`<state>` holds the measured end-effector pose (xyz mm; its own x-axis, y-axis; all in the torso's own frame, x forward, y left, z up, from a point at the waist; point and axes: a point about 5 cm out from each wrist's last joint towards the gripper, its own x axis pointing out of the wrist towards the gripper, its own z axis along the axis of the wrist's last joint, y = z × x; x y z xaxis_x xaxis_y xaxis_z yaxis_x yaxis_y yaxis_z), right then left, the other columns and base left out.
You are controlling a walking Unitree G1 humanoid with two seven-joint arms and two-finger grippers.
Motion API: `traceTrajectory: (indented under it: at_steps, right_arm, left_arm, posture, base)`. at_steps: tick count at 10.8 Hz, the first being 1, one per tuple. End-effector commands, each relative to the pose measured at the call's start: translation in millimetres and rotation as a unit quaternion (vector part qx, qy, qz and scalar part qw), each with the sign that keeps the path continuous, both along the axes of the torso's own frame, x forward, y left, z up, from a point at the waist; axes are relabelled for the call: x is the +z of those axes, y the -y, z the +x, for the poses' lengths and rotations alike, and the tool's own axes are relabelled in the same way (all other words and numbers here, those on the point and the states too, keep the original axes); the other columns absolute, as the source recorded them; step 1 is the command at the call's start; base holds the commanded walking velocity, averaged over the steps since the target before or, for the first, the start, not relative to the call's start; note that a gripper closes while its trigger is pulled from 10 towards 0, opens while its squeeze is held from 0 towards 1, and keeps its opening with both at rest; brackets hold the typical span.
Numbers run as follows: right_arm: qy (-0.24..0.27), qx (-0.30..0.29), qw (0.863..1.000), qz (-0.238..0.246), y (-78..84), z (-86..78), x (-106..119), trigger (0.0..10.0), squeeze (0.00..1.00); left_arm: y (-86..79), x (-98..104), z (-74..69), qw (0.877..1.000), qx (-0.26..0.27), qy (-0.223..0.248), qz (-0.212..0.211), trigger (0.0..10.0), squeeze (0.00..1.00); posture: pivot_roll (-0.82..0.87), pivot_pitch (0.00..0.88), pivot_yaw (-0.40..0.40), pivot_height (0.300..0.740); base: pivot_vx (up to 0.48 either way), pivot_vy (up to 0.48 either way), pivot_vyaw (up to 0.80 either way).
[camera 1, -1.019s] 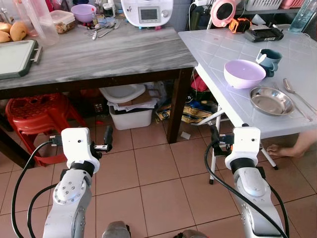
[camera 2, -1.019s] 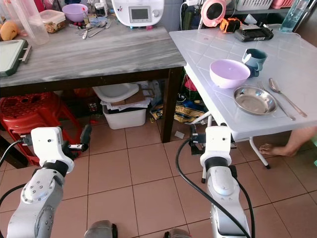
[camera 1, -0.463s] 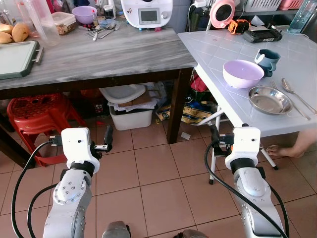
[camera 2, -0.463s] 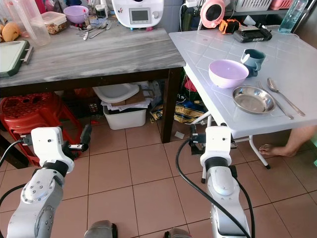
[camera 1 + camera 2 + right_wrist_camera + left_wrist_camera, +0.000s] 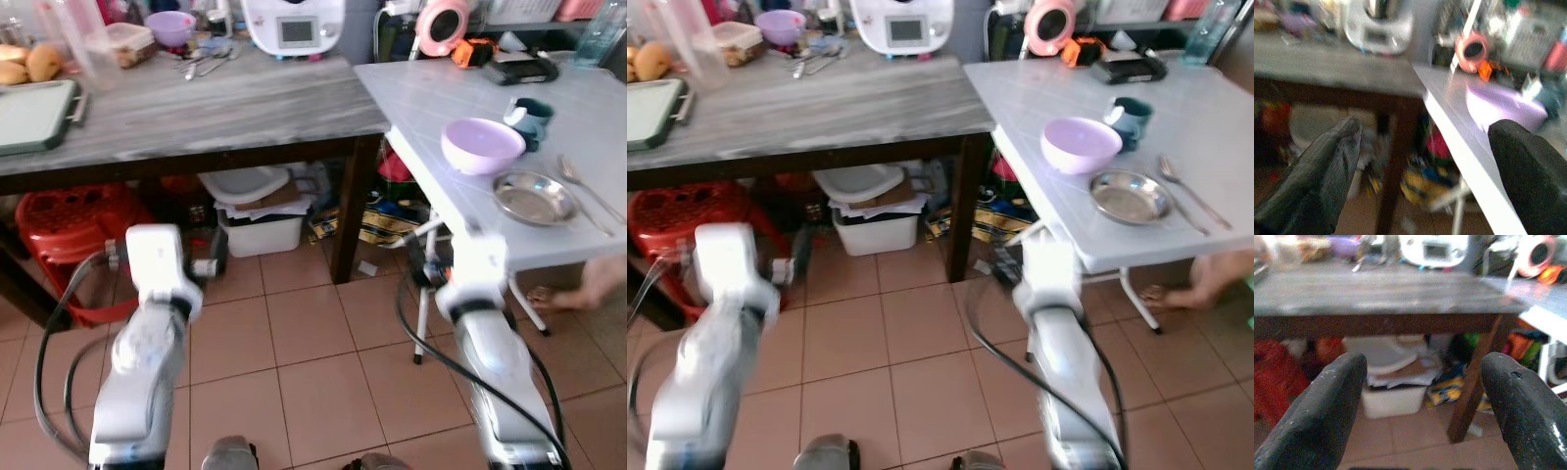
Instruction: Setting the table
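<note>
Both sets of jaws are standing wide apart and holding nothing: the left gripper [image 5: 1422, 396] is looking under the grey wood-grain counter table [image 5: 196, 108], and the right gripper [image 5: 1425, 171] is facing the near corner of the white plastic folding table [image 5: 460, 98]. Both arms are held just above table height over the tiled floor, in front of the two tables.

The robot is judged to be between fetching trips. A place is already partly laid on the white table: a lilac plastic bowl [image 5: 482, 145], a round steel plate [image 5: 535, 198] just beside it, a teal mug [image 5: 530, 117] behind, and a metal spoon and fork [image 5: 586, 186] to the plate's right. More cutlery [image 5: 201, 61] and a second purple bowl [image 5: 169, 25] are lying at the back of the counter, so the next move probably calls for stepping up to the counter and reaching an arm over its front edge.

The two tables are meeting at a corner, with a dark leg between them. A red plastic stool [image 5: 69, 225] and a white storage bin [image 5: 257, 230] are crowding the space under the counter. A person's bare foot [image 5: 563, 294] is resting beside the white table's leg on the right; turning that way could risk contact.
</note>
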<state>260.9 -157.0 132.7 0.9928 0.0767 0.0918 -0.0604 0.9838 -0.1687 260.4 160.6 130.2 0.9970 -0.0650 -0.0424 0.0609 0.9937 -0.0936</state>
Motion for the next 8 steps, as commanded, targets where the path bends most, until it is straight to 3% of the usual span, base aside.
traceTrajectory:
  at_steps: [1,3,5,6,8]
  right_arm:
    - [-0.003,0.005,1.000,0.001,0.6,2.9,-2,10.0,0.00]
    - [-0.011,0.026,1.000,0.006,-2.5,11.3,-9,10.0,0.00]
    - [-0.022,0.013,1.000,0.006,0.8,8.2,-8,10.0,0.00]
    - [-0.023,-0.006,1.000,-0.006,2.3,6.9,-10,10.0,0.00]
    - [-0.020,-0.006,1.000,0.020,-1.2,-5.3,-20,10.0,0.00]
  left_arm:
    - [-3.0,-6,0.3,1.000,-0.001,-0.020,-0.004,10.0,0.00]
    - [-1.1,-17,10.0,0.999,-0.015,-0.029,0.003,10.0,0.00]
    - [12.1,-12,15.8,0.999,-0.031,0.000,0.008,10.0,0.00]
    - [13.9,-13,14.1,0.999,-0.041,0.005,0.017,10.0,0.00]
    - [4.7,-24,5.1,0.999,-0.010,-0.022,0.022,10.0,0.00]
  posture:
    - [0.06,0.000,-0.007,0.740]
    - [0.05,0.000,-0.014,0.740]
    - [0.03,0.000,-0.008,0.740]
    - [0.02,0.000,0.017,0.740]
    - [0.00,0.000,0.059,0.740]
  base:
    - [0.000,0.000,0.00]
    - [0.000,0.000,0.00]
    - [0.000,0.000,0.00]
    - [0.000,0.000,0.00]
    - [0.000,0.000,0.00]
